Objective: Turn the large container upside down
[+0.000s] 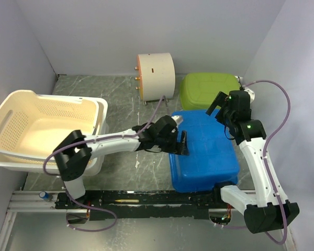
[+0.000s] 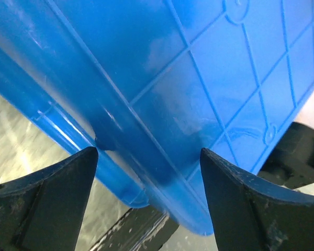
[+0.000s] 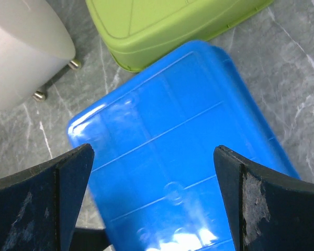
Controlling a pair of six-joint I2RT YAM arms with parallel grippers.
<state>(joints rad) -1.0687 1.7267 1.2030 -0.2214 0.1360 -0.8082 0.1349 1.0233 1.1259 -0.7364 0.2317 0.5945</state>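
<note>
The blue container (image 1: 206, 149) lies right of centre on the table with its ribbed bottom facing up. My left gripper (image 1: 179, 144) is open at its left edge. In the left wrist view the container's side and rim (image 2: 199, 78) run between the spread fingers of the left gripper (image 2: 149, 157), and I see no contact. My right gripper (image 1: 222, 110) is open and empty above the container's far end. In the right wrist view the right gripper (image 3: 153, 151) hovers over the blue bottom (image 3: 188, 120).
A green container (image 1: 208, 90) lies upside down just behind the blue one, also in the right wrist view (image 3: 162, 26). A white cylinder on small feet (image 1: 154, 75) stands at the back centre. A cream perforated basket (image 1: 47, 125) fills the left side.
</note>
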